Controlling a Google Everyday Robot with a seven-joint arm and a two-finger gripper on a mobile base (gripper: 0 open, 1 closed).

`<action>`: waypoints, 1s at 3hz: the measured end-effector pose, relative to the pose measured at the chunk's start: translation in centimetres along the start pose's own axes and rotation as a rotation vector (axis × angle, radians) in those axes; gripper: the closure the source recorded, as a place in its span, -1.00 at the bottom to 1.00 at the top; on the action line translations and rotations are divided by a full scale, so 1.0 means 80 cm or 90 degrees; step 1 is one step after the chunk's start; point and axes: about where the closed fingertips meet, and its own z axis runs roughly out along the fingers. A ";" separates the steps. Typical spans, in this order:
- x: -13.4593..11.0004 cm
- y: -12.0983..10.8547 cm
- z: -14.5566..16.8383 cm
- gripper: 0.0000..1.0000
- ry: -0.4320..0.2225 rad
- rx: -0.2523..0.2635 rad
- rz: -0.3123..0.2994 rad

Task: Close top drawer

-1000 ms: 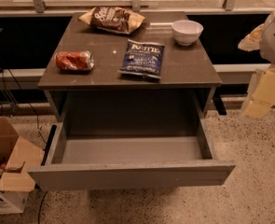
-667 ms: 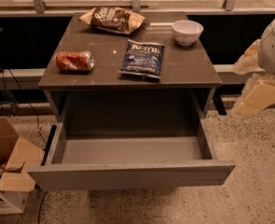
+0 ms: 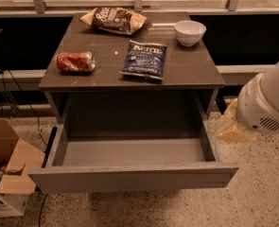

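The top drawer (image 3: 129, 179) is pulled far out of the grey cabinet (image 3: 129, 77). Its plain flat front faces me and its grey inside (image 3: 134, 151) holds nothing. My arm's white rounded joint (image 3: 266, 105) comes in from the right edge. The cream gripper (image 3: 231, 129) hangs below it, just outside the drawer's right wall and above the floor, apart from the drawer. No lower drawer fronts show from this angle.
On the cabinet top lie a brown chip bag (image 3: 113, 19), a blue snack bag (image 3: 144, 59), a red can on its side (image 3: 75, 61) and a white bowl (image 3: 189, 32). An open cardboard box (image 3: 6, 174) stands on the floor at the left.
My arm and gripper have moved down and to the left, closer to the drawer's right side. The drawer and the things on top have not moved.
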 end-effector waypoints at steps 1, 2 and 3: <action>0.035 0.025 0.106 1.00 -0.024 -0.086 0.073; 0.033 0.024 0.099 1.00 -0.021 -0.080 0.067; 0.044 0.033 0.131 1.00 -0.002 -0.102 0.084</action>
